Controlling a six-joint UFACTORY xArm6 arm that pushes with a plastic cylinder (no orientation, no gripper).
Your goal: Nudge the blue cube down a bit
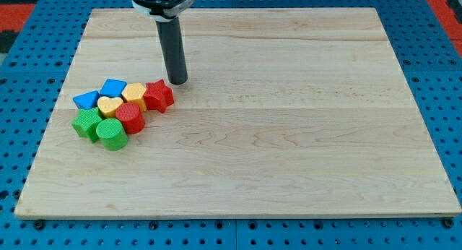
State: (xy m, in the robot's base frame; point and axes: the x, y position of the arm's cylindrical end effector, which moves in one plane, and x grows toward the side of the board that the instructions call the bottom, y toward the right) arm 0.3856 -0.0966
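Observation:
The blue cube (113, 88) lies at the top of a tight cluster of blocks at the view's left of the wooden board (289, 134). My tip (177, 81) rests on the board, up and to the right of the cluster, just above the red star (159, 96) and well right of the blue cube. It touches no block that I can see.
In the cluster: a blue block (86, 100) at the far left, a yellow heart (109, 105), a yellow block (133, 93), a red cylinder (130, 118), a green cylinder (112, 134) and a green block (87, 123). A blue pegboard (29, 76) surrounds the board.

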